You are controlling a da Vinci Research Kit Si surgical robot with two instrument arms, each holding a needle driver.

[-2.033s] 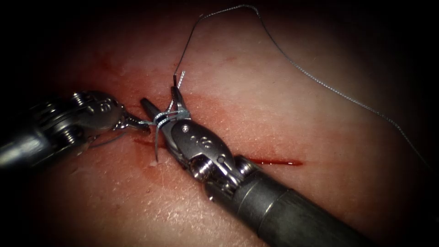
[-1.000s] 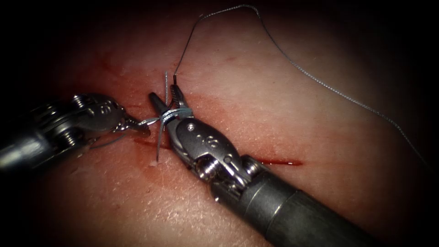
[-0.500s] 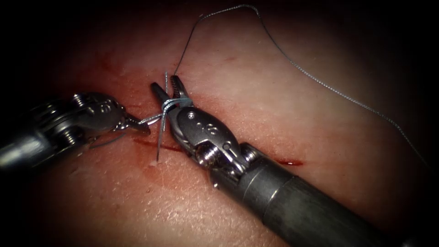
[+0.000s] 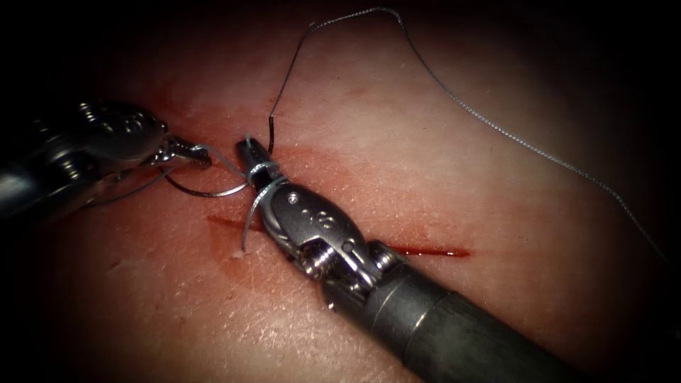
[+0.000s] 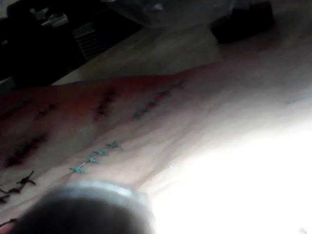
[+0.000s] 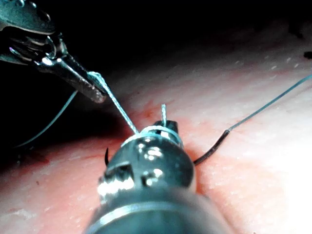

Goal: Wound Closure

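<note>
A knot is being laid. The thread (image 4: 496, 128) is wound in loops (image 4: 264, 174) round the right tool (image 4: 250, 150), just behind its tip. Its jaws, parted half a second ago, now sit closed on the short end (image 4: 247, 139), which pokes up just above them. The left tool (image 4: 198, 154) grips the strand running to those loops, jaws narrow on it, and has drawn off to the upper left, the needle showing below it as a thin arc.

As I judge it, the next move calls for the loops to slip forward off the right tool's tip while both grips hold, the pulls going opposite ways across the cut (image 4: 433, 251).

A dark, stiffer stretch (image 4: 270, 138) stands on the tissue (image 4: 425, 177) just right of the tip; it may be the needle's tail, but I cannot tell.

The left tool is near the dark left margin, with little room there. Bare tissue lies open to the right, crossed above by the slack thread.
</note>
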